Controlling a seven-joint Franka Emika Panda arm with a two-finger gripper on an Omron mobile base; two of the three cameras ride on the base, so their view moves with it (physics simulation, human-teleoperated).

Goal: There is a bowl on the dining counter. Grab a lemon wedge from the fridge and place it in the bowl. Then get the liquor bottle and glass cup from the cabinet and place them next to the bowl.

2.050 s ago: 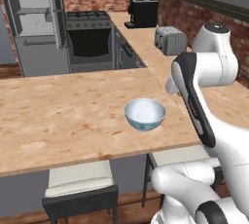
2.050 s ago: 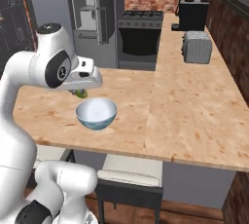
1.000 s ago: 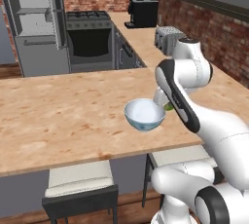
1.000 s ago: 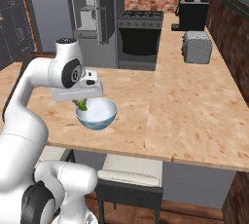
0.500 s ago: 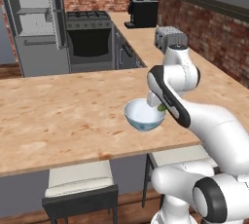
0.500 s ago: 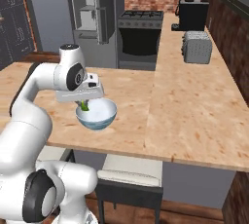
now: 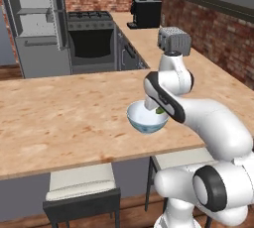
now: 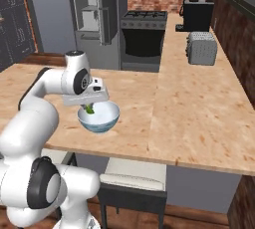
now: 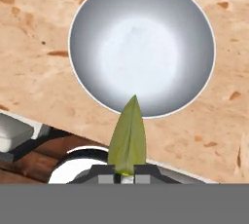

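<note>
A pale blue-white bowl (image 7: 145, 119) (image 8: 99, 117) (image 9: 142, 47) rests on the light wood-grain dining counter (image 7: 59, 118) (image 8: 199, 118) (image 9: 29, 72). My gripper (image 7: 158, 109) (image 8: 89, 106) (image 9: 127, 173) hangs just over the bowl's near rim, shut on a green-yellow lemon wedge (image 9: 128, 138) (image 8: 89, 109) (image 7: 159, 110). The wedge's tip points over the rim toward the bowl's empty inside. It is still above the bowl, not lying in it. Behind the counter the fridge (image 7: 34, 24) (image 8: 92, 14) stands with its light shelves showing.
A black oven (image 7: 92, 38) (image 8: 142, 34) stands beside the fridge. On the side counter by the brick wall are a toaster (image 7: 174, 40) (image 8: 202, 47) and a coffee machine (image 7: 146, 13) (image 8: 197, 15). Stools (image 7: 82, 187) (image 8: 132, 183) are tucked under the near edge.
The arm has swung in toward the bowl, carrying the lemon wedge from beside the bowl to over its rim. The jaws have stayed shut on the wedge.
</note>
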